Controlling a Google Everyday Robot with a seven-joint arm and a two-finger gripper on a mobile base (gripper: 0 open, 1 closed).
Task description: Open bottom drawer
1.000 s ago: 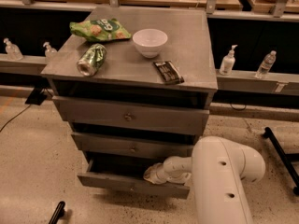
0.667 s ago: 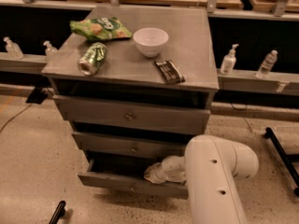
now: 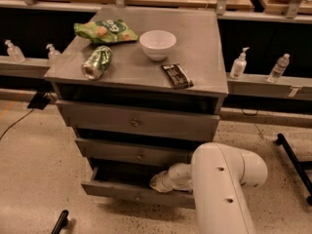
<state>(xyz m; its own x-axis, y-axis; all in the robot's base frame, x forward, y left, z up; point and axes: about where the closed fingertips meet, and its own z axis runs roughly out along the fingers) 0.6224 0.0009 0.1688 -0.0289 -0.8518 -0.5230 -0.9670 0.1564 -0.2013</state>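
Observation:
The bottom drawer [image 3: 114, 190] is the lowest, slimmest grey front of the cabinet, with a small round knob [image 3: 138, 197]. It stands pulled out a little, leaving a dark gap above its front panel. My gripper [image 3: 160, 182] reaches from the right into that gap, just behind the panel's top edge and right of the knob. My white arm [image 3: 222, 184] covers the drawer's right end.
Above are the medium drawer [image 3: 131, 153] and the tall top drawer [image 3: 136, 122], both closed. The cabinet top [image 3: 204, 48] carries a green chip bag [image 3: 105, 31], a crushed can [image 3: 97, 62], a white bowl [image 3: 157, 44] and a dark bar [image 3: 176, 75]. Bottles line the ledges behind.
The arm's white body has shifted slightly left. The bottom drawer stays pulled out about as far as before, with the gripper at the same spot.

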